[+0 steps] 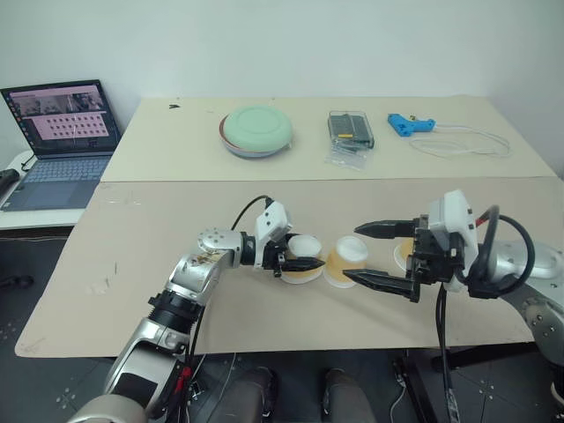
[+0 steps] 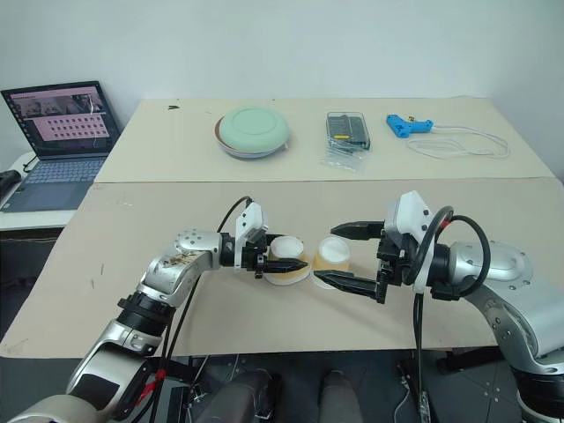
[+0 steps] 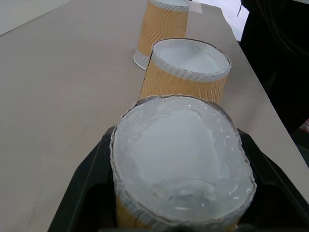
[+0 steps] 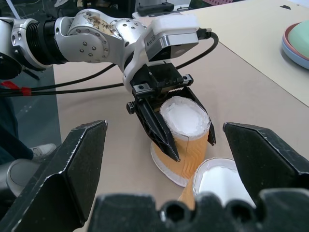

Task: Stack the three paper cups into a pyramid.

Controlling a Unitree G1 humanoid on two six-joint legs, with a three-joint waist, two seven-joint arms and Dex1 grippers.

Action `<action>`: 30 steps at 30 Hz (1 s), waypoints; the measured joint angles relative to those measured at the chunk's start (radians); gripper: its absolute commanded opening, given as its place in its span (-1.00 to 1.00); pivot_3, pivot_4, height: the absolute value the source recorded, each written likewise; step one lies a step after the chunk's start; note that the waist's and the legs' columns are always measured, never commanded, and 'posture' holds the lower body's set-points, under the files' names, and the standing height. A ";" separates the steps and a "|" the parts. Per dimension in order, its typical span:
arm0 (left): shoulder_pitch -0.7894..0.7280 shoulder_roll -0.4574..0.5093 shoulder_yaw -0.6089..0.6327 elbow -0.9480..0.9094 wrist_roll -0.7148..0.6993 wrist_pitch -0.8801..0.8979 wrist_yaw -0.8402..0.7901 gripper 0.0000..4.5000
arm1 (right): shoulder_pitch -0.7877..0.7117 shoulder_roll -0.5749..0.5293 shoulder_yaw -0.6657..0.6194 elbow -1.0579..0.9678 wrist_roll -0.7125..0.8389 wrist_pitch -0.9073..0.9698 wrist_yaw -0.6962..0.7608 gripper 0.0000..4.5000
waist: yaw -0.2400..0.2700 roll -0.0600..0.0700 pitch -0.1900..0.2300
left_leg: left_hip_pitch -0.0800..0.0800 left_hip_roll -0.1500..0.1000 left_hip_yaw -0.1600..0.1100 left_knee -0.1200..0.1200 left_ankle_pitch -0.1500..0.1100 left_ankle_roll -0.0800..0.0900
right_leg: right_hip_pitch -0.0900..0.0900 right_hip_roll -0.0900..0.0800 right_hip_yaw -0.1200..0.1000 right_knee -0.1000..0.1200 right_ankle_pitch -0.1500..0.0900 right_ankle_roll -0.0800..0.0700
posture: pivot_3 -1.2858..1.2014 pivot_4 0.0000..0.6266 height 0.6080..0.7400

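Left gripper [image 2: 295,264]: clamping one paper cup between its two black fingers, pointing across toward the right arm; jaws are pressing the ribbed tan sides.
Held cup [image 2: 286,257]: sitting upside down, white base upward, near the front edge of the desk [image 1: 141,238], about mid-width. From the right wrist view its rim is appearing tilted, one side lifted off the surface.
Middle cup [image 2: 333,254]: standing upside down just beside the held cup, on its right; whether the two are touching cannot be told.
Third cup [image 1: 403,256]: standing farther right, partly hidden behind the right gripper's fingers.
Row: the three cups are lining up side by side along the front edge; none is resting on another.
Right gripper [image 1: 384,256]: hanging with jaws spread wide, empty, fingers reaching toward the middle cup from the right.
Far edge: green bowl [image 1: 256,130], clear box [image 1: 350,129] and blue tool [image 1: 409,124] with white cord [image 1: 467,141] are lying there.
Left side: laptop [image 1: 60,141] is standing open on a separate surface.
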 measured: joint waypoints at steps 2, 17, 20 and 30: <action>0.000 -0.001 -0.006 0.006 0.009 -0.002 -0.004 0.73 | 0.000 0.000 0.000 0.000 0.000 0.000 -0.001 1.00 | 0.000 0.000 0.000 | 0.000 0.000 0.000 0.000 0.000 0.000 | 0.000 0.000 0.000 0.000 0.000 0.000 | 0.03 -0.52 0.89; 0.017 0.058 -0.012 -0.047 0.012 0.047 -0.018 0.99 | -0.001 0.000 0.000 0.001 0.000 0.000 0.007 1.00 | -0.004 0.000 0.000 | -0.005 0.000 0.000 0.000 0.000 0.000 | -0.005 0.001 0.000 0.000 0.000 -0.001 | 0.03 -0.52 0.89; 0.021 0.106 0.011 -0.125 -0.005 0.082 -0.031 0.99 | -0.002 0.000 0.000 0.005 0.000 0.000 0.012 1.00 | -0.005 0.000 0.000 | -0.005 0.000 0.000 0.000 0.000 0.000 | -0.005 0.001 0.000 0.000 0.000 -0.001 | 0.03 -0.52 0.89; 0.035 0.174 0.063 -0.282 -0.082 0.175 -0.040 0.99 | -0.011 0.000 0.002 0.014 -0.001 0.000 0.025 1.00 | -0.004 0.000 0.000 | -0.005 0.000 0.000 0.000 0.000 0.000 | -0.005 0.001 0.000 0.000 0.000 -0.001 | 0.03 -0.52 0.89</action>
